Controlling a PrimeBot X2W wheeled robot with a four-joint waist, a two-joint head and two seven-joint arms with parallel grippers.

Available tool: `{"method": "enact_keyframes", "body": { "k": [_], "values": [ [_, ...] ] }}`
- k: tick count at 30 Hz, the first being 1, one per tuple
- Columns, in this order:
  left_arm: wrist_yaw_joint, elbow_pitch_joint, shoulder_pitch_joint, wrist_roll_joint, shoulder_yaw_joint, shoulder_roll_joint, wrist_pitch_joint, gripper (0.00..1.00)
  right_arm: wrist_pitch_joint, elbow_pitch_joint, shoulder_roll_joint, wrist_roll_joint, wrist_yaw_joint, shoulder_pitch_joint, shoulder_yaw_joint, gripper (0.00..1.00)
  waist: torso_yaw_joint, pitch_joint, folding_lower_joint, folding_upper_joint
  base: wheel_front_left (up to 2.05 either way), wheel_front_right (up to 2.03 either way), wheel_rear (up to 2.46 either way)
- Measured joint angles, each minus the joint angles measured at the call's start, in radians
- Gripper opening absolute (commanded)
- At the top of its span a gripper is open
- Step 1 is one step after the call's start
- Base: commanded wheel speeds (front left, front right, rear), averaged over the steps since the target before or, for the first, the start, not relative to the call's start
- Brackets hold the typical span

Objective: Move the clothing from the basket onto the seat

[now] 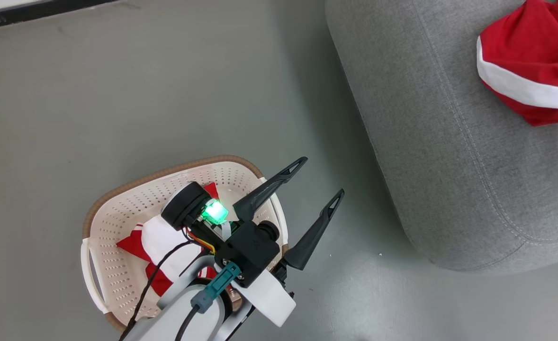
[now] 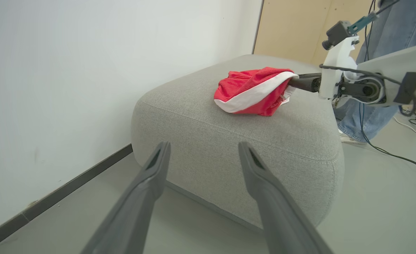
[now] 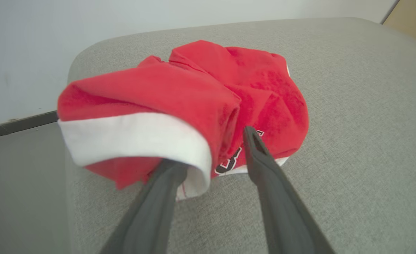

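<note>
At the left, on the grey floor (image 1: 70, 94), stood the cream-white perforated plastic basket (image 1: 118, 210) with its brown woven-look rim. In it lay one crumpled red-and-white soft garment (image 1: 158, 239). Above the basket's right edge we held our left gripper (image 1: 321, 176), its two long dark fingers spread wide and nothing between them.

Further right rose the large light-grey woven-fabric seat (image 1: 426, 142). On its top lay the other piece, a bunched red garment with a broad white band (image 1: 530, 61), wholly on the cushion. Our right gripper (image 3: 211, 148) was at that bundle with its fingers parted. One finger ran under the fold of the white band, and the other lay against the red cloth beside some black lettering (image 3: 229, 160). We saw no pinch on the fabric.

We judged both pieces light, limp and a little slippery, apt to drape and catch on a finger. For the piece in the basket, we would take a raised fold near its middle, pinching several layers, clear of the perforated wall.
</note>
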State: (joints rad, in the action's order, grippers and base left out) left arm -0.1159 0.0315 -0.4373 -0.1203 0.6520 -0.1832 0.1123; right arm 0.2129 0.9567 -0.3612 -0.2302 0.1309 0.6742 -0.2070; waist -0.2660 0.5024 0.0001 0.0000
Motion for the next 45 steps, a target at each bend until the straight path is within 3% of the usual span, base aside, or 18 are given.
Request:
{"method": "enact_keyframes", "body": {
  "k": [10, 28, 45],
  "values": [
    [0.000, 0.027, 0.000, -0.009, -0.005, 0.001, 0.014, 1.00, 0.017, -0.001, 0.017, -0.007, 0.000, -0.033, 0.031, 1.00, -0.018, -0.022, 0.0000, 0.0001, 0.00, 0.00, 0.00],
    [0.004, 0.072, 0.003, -0.043, -0.038, -0.002, 0.052, 1.00, 0.029, -0.119, 0.080, -0.033, 0.000, -0.196, 0.144, 1.00, -0.064, -0.080, 0.0000, 0.0000, 0.00, 0.00, 0.00],
    [0.076, 0.127, 0.048, -0.079, -0.124, 0.008, 0.102, 1.00, 0.036, -0.342, 0.035, -0.011, 0.000, -0.218, 0.227, 1.00, -0.048, -0.160, 0.0000, 0.0000, 0.00, 0.00, 0.00]
  ]
}}
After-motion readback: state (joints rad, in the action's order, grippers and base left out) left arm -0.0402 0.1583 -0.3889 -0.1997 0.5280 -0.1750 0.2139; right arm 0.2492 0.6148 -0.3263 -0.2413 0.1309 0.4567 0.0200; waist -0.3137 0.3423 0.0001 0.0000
